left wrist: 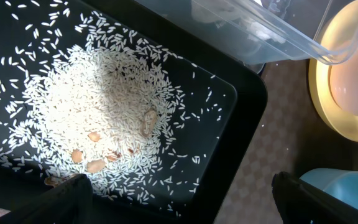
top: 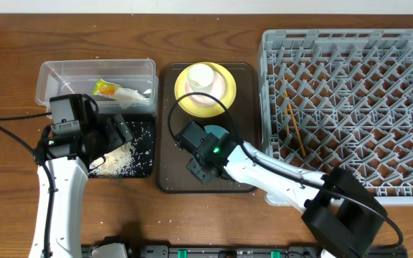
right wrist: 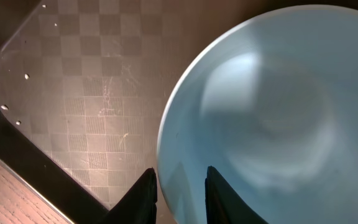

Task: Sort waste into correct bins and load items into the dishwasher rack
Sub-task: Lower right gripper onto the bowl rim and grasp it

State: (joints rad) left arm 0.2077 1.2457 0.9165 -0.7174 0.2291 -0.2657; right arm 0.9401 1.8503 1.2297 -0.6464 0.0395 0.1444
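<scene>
Wooden bench (top: 6, 201): the right end effector (right wrist: 179, 177) narrowly straddles the rim of the blue bowl (right wrist: 272, 112) at seven o'clock, perhaps ungripped; lifting risks a slip. The left end effector (left wrist: 182, 180) hangs wide.

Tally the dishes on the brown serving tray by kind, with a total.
Plates: 1 (yellow plate)
Bowls: 2 (pink bowl, light blue bowl)
Cups: 1 (white cup)
Total: 4

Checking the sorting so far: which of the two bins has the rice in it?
The shallow black tray, strewn with white rice grains. The clear plastic tub next to it holds the snack wrapper and crumpled white wrapper instead.
</scene>
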